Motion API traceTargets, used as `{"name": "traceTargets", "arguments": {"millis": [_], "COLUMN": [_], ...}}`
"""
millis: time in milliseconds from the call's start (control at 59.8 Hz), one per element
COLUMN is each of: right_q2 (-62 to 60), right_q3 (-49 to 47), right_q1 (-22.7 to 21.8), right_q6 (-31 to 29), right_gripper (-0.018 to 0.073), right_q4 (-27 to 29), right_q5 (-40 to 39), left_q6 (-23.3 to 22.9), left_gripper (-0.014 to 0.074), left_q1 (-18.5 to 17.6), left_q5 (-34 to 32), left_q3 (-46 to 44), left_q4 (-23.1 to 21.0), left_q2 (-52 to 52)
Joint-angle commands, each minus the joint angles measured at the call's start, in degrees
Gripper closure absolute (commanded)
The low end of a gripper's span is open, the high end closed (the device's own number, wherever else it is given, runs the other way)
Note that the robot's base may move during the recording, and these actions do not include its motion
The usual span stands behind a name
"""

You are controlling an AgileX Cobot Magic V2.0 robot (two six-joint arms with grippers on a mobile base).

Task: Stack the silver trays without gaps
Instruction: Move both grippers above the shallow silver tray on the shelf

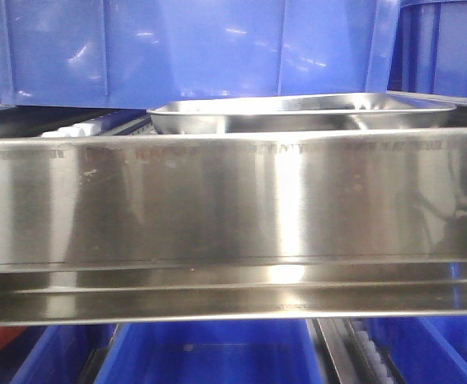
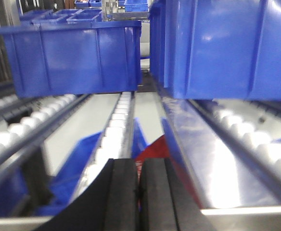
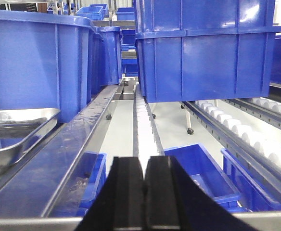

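The tray (image 3: 15, 127) lay left of the right fingers (image 3: 128, 192) and a little ahead, well apart, across a flat steel strip (image 3: 78, 149). Those fingers were pressed together, pad on pad. The left fingers (image 2: 123, 192) were likewise together.

From the front the tray (image 1: 297, 112) sat behind a long brushed rail (image 1: 233, 200). It was mirror-bright, with a rolled rim, sloped sides and rounded corners. A blue bin (image 1: 193, 48) stood close behind it. Roller tracks (image 3: 143, 120) ran ahead of the right fingers between bins (image 3: 203, 53), with open floor below.
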Motion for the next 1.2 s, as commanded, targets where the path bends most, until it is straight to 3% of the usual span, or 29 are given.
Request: {"name": "traceTargets", "arguments": {"millis": [0, 251, 485, 602, 686, 753, 820, 870, 920, 1004, 1071, 1188], "right_q2": [-0.2, -0.2, -0.2, -0.2, -0.2, -0.2, -0.2, -0.2, -0.2, -0.2, -0.2, -0.2], "right_q3": [-0.03, -0.03, -0.03, -0.03, -1.73, -3.52, -6.09, -9.07, -11.91, -16.66, -19.92, -23.18], "right_q1": [0.13, 0.13, 0.13, 0.13, 0.13, 0.13, 0.13, 0.13, 0.13, 0.13, 0.13, 0.13], "right_q6": [-0.09, -0.09, -0.09, -0.06, -0.06, -0.06, -0.06, -0.06, -0.06, -0.06, -0.06, -0.06], "right_gripper": [0.0638, 0.0638, 0.0638, 0.0638, 0.0638, 0.0638, 0.0638, 0.0638, 0.0638, 0.0638, 0.0638, 0.0638], "right_q4": [-0.15, -0.15, -0.15, 0.57, 1.21, 1.21, 1.21, 1.21, 1.21, 1.1, -0.62, -1.16], "right_q5": [-1.05, -1.05, -8.43, -14.73, -15.76, -15.73, -12.94, -8.74, -4.8, -0.22, 2.92, 4.05], "left_q6": [0.0, 0.0, -0.73, -6.24, -6.58, -6.58, -8.94, -9.24, -9.12, -9.12, -9.12, -9.12], "left_gripper": [0.0602, 0.0602, 0.0602, 0.0602, 0.0602, 0.0602, 0.0602, 0.0602, 0.0602, 0.0602, 0.0602, 0.0602], "left_q1": [-0.01, -0.01, 0.09, 0.09, 0.09, 0.09, 0.09, 0.09, 0.09, 0.09, 0.09, 0.09], "left_q5": [-1.19, -6.6, -10.7, -23.15, -36.04, -39.78, -34.44, -25.89, -17.89, -5.86, 2.92, 9.78], "left_q3": [-0.11, -0.11, -0.11, -0.11, -0.11, -1.8, -6.05, -10.16, -14.65, -22.38, -29.82, -37.96], "left_q4": [3.03, 3.03, 2.36, -3.54, -5.6, -9.17, -15.87, -21.38, -23.75, -20.67, -14.62, -6.51], "left_q2": [-0.16, -0.16, -0.16, -0.16, -0.16, -0.16, -0.16, -0.16, -0.16, 0.21, 2.85, 7.85]}}
